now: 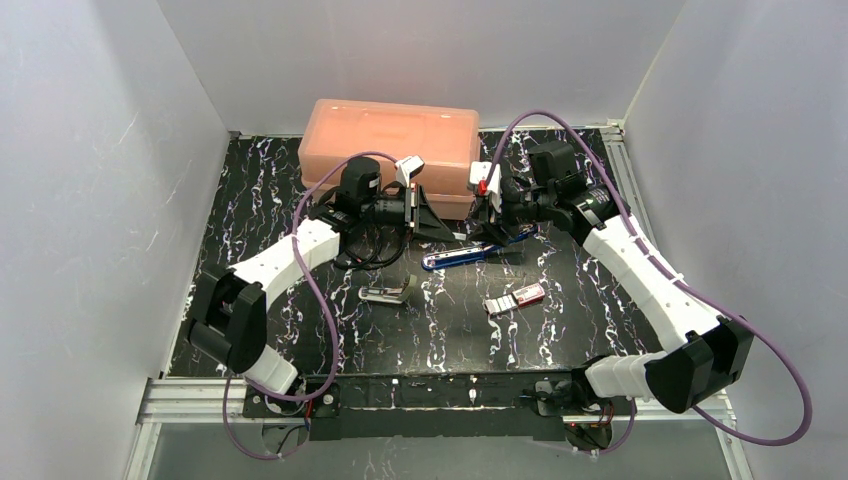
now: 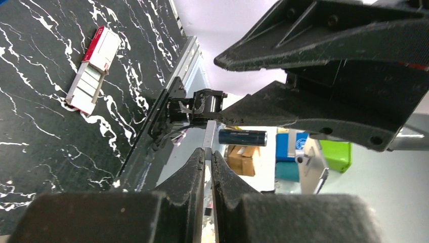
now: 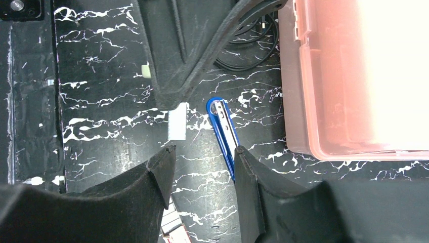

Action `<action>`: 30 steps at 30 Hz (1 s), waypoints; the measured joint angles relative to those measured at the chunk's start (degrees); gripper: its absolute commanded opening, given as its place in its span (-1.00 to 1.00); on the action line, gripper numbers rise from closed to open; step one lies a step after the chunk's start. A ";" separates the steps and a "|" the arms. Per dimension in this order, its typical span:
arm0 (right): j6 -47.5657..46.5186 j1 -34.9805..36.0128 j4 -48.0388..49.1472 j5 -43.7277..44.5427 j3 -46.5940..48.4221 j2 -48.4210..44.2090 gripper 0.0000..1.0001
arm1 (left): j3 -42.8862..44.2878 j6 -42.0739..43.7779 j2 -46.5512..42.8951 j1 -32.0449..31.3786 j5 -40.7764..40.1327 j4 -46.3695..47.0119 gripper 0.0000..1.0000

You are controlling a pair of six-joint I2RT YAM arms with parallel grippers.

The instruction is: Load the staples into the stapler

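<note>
The blue stapler (image 1: 462, 258) lies mid-table with its silvery channel facing up; it also shows in the right wrist view (image 3: 221, 130). My left gripper (image 1: 448, 234) is shut on a thin silvery strip of staples (image 2: 209, 135) and holds it high above the table, between the two grippers; the strip also shows in the right wrist view (image 3: 177, 122). My right gripper (image 3: 205, 149) is open over the stapler. The pink-red staples box (image 1: 516, 299) lies with its white tray slid out, right of centre, and shows in the left wrist view (image 2: 95, 68).
A second, silver stapler (image 1: 385, 293) lies left of centre. A large translucent orange-pink lidded box (image 1: 390, 150) stands at the back, close behind both grippers, and fills the right of the right wrist view (image 3: 354, 76). Cables trail near the left arm.
</note>
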 measured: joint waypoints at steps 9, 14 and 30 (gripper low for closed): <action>-0.66 0.09 -0.90 -0.52 0.00 0.02 -0.01 | -0.63 -9.01 2.29 -0.02 -0.07 5.77 -1.00; -0.48 0.09 -0.85 -1.75 0.00 0.02 -0.05 | -1.33 -10.93 2.47 -0.02 -0.09 7.80 -1.00; 2.14 0.09 0.94 -3.28 -0.13 1.25 -0.28 | -1.62 -13.97 2.47 -0.02 -0.07 11.56 -1.00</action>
